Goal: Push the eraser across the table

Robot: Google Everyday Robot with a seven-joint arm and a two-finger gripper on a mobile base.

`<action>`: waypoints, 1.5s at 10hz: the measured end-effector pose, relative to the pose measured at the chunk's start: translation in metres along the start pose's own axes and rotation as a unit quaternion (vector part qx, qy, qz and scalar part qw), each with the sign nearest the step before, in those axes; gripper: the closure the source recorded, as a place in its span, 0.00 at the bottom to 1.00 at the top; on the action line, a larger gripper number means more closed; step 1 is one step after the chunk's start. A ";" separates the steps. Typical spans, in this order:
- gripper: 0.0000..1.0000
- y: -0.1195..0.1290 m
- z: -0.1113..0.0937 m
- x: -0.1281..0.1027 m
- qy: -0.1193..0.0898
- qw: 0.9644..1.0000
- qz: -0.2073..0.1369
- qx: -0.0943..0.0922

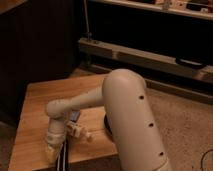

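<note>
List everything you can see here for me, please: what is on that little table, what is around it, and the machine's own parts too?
table: one, light wood, lower left of the view.
eraser: one, long black bar with pale stripes, at the table's near edge, beside the hand.
small white item: one, white with an orange spot, on the table right of the hand.
small dark blue item: one, on the table under the arm.
shelf unit: one, dark with metal rails, behind the table.
floor: speckled beige, on the right.
arm: one, off-white, reaching left over the table.
hand: one, pale, low at the table's near edge.
</note>
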 end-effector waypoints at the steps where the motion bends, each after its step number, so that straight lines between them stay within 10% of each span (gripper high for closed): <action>1: 0.98 -0.003 -0.003 0.003 -0.002 1.000 0.006 0.007; 10: 0.98 -0.037 -0.022 0.032 0.016 0.997 0.061 0.038; 15: 0.98 -0.056 -0.043 0.063 -0.016 0.993 0.109 0.050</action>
